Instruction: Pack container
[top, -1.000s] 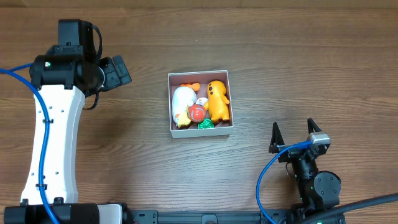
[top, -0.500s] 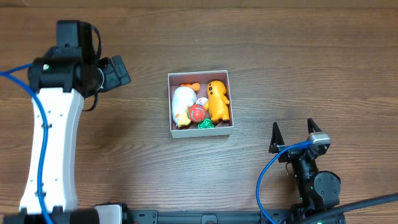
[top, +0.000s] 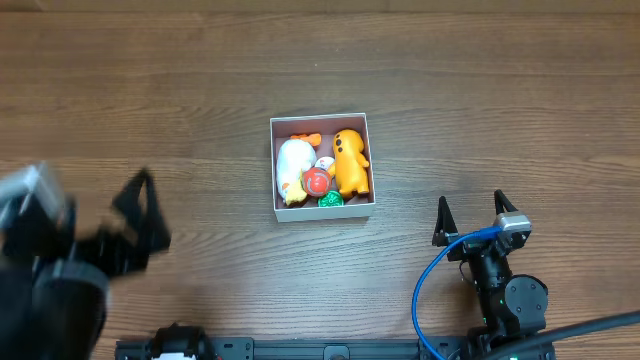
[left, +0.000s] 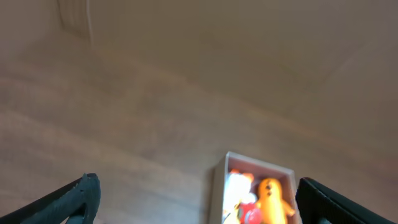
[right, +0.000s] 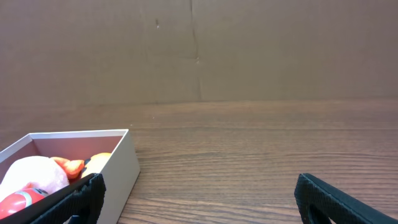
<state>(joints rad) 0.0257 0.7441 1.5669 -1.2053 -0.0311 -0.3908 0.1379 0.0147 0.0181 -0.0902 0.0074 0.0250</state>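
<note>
I have two claws, and both are spread wide open with nothing in them. From above, the container (top: 325, 211) sits near the middle of the brown table (top: 200, 100). It is a small square box, white outside and pink inside.

My right claw (top: 470, 200) is at about 4 o'clock from the box, well apart from it. Its two dark fingers (top: 441, 215) point toward 12 o'clock. My left claw (left: 196, 186) is at about 8 o'clock from the box, also well apart. From above it looks blurry, so I can only see a dark shape there.

Toys fill the box. A white toy (top: 294, 165) lies on the 9 o'clock side. A yellow toy (top: 351, 163) lies on the 3 o'clock side. A red ball (top: 318, 181) sits between them, and a little green thing (top: 331, 200) is at 6 o'clock, by the wall.

My left claw's camera sees the box ahead, between its two finger tips. My right claw's camera sees one white corner of the box at about 8 o'clock, with the white toy peeking out.
</note>
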